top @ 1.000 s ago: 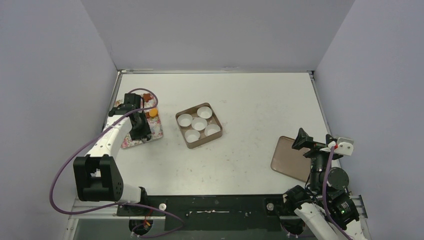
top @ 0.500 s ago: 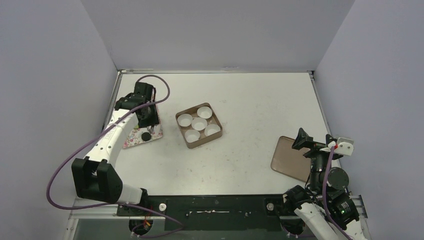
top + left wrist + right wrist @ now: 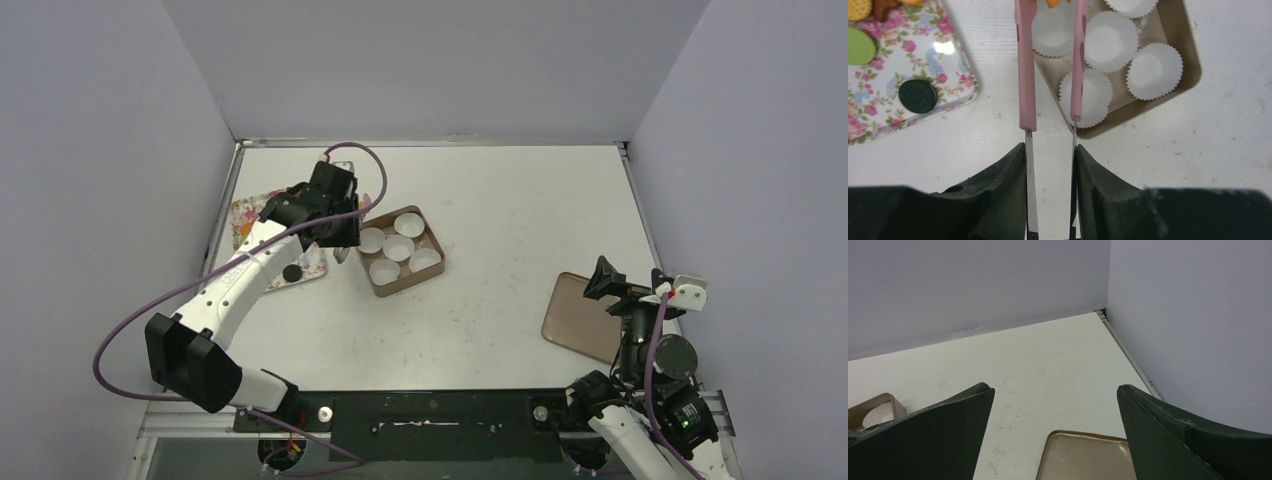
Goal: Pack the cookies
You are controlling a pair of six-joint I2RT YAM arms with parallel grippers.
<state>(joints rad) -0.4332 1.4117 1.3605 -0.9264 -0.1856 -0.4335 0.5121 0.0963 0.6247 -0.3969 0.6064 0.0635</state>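
My left gripper [image 3: 1050,147] is shut on pink tongs [image 3: 1027,75]. The tongs' tips pinch an orange cookie [image 3: 1058,2] at the top edge of the left wrist view, over the brown box [image 3: 1185,47] with white paper cups [image 3: 1110,40]. In the top view the left gripper [image 3: 335,215] hangs at the box's [image 3: 385,290] left side. A dark brown cookie [image 3: 918,96], a green one [image 3: 859,45] and another orange one [image 3: 858,7] lie on the floral tray [image 3: 923,55]. My right gripper [image 3: 1055,395] is open and empty, near the right edge.
A brown lid [image 3: 580,315] lies flat at the right, below my right gripper; it also shows in the right wrist view [image 3: 1088,455]. The floral tray [image 3: 245,210] sits by the left wall. Walls close the table on three sides.
My left arm has swung right from over the floral tray to the box's left side, carrying the tongs. The dark cookie on the tray is uncovered. The right arm has not moved.
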